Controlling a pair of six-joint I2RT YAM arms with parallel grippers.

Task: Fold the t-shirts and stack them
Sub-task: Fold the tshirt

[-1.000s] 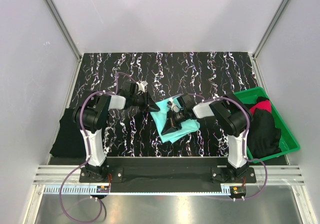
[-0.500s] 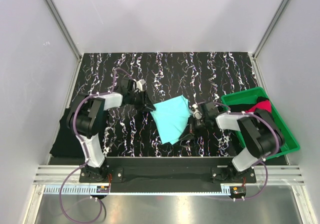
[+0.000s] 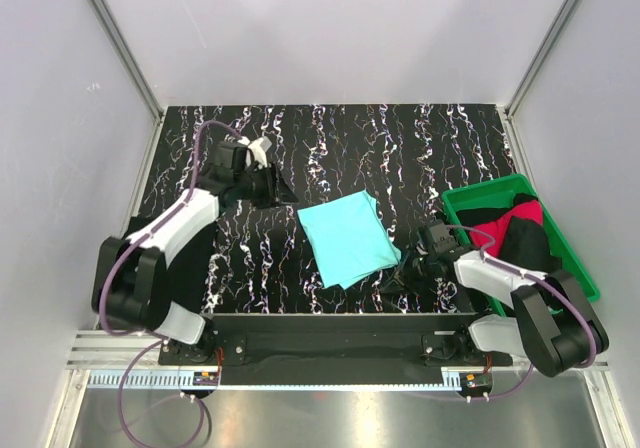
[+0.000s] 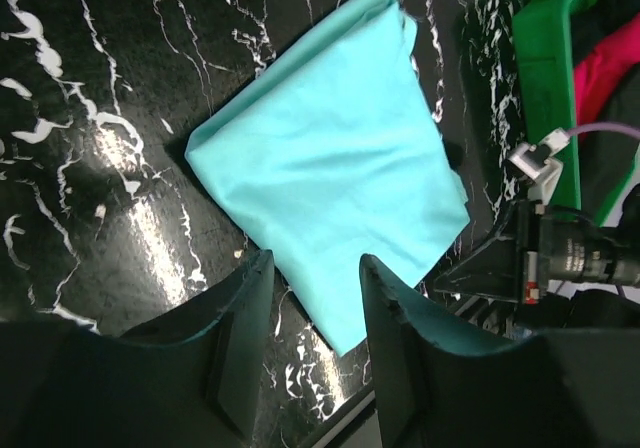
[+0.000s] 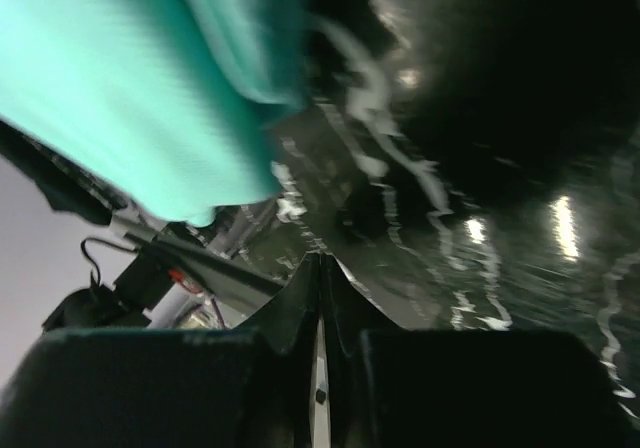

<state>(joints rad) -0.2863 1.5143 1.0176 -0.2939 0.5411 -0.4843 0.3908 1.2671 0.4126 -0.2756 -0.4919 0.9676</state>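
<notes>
Roughly sq, smooth turquoise t-shirt (image 3: 348, 238) flat on glossy marbled mat (image 3: 420, 148).

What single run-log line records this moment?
turquoise shirt: folded, on mat | left claw: open, off shirt | right claw: shut, empty

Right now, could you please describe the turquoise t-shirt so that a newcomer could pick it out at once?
Start from the black marbled mat; near its middle lies the turquoise t-shirt, folded flat. It is the only pale cloth there: the black t-shirt and red-pink t-shirt sit crumpled in the green tray at the right.
</notes>
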